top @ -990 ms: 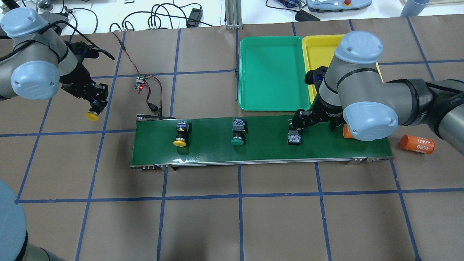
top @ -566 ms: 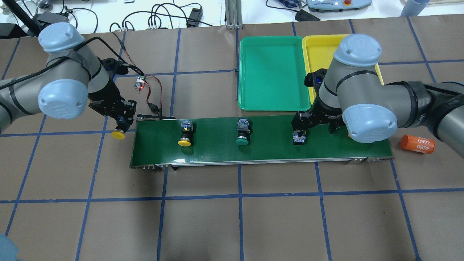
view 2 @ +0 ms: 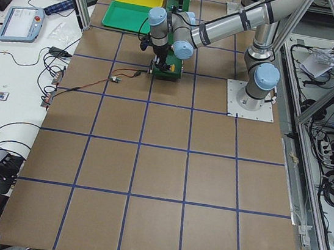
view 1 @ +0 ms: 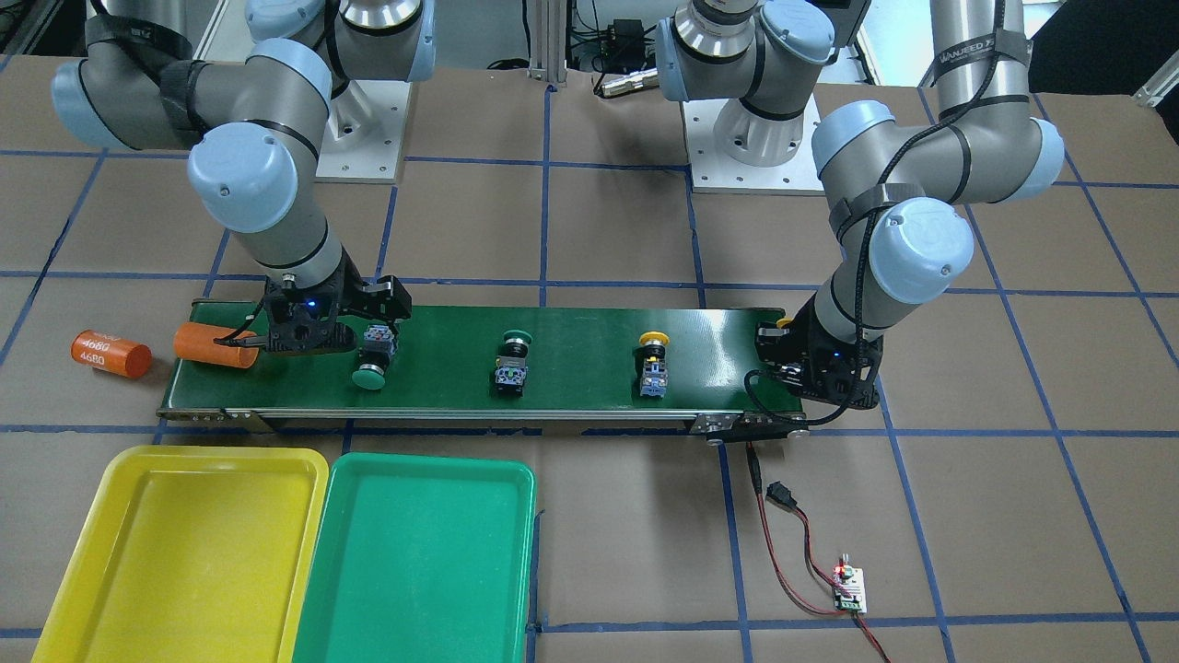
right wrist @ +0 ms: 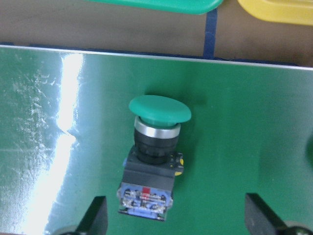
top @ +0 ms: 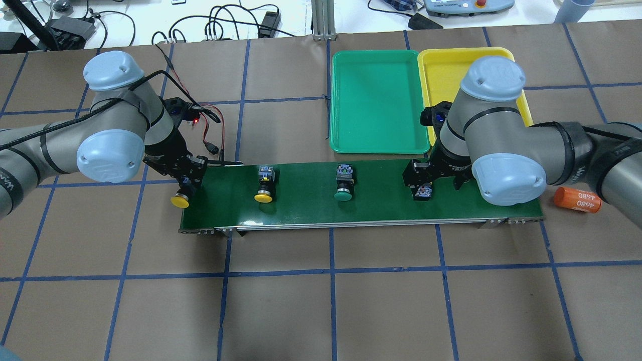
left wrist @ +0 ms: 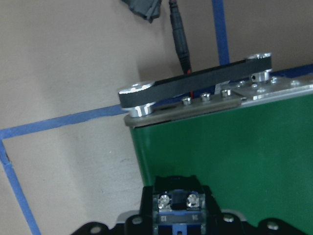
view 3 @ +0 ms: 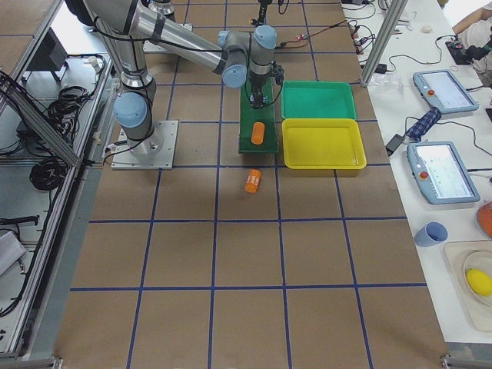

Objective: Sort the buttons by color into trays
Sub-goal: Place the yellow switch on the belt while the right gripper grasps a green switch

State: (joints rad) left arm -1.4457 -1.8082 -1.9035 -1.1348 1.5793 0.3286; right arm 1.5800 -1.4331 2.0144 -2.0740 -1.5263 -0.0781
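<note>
My left gripper [top: 187, 181] is shut on a yellow-capped button [top: 179, 201] at the left end of the dark-green conveyor belt [top: 301, 208]. Its black body shows in the left wrist view [left wrist: 177, 201]. My right gripper [top: 424, 185] is open over a green-capped button [right wrist: 155, 147] lying on the belt. Its fingers [right wrist: 96, 218] stand wide on either side and do not touch it. A second yellow button [top: 264, 186] and a second green one [top: 344, 184] lie on the belt between the grippers. The green tray [top: 376, 100] and the yellow tray [top: 441, 65] sit beyond the belt.
One orange cylinder [view 1: 215, 343] lies on the belt's right end beside my right gripper. Another [top: 577, 199] lies on the table past that end. A small circuit board [view 1: 846, 589] with red and black wires lies near the belt's left end.
My left arm has carried the yellow button right, up to the belt's left end. The buttons on the belt have drifted right, and my right gripper has stayed almost still over the green one.
</note>
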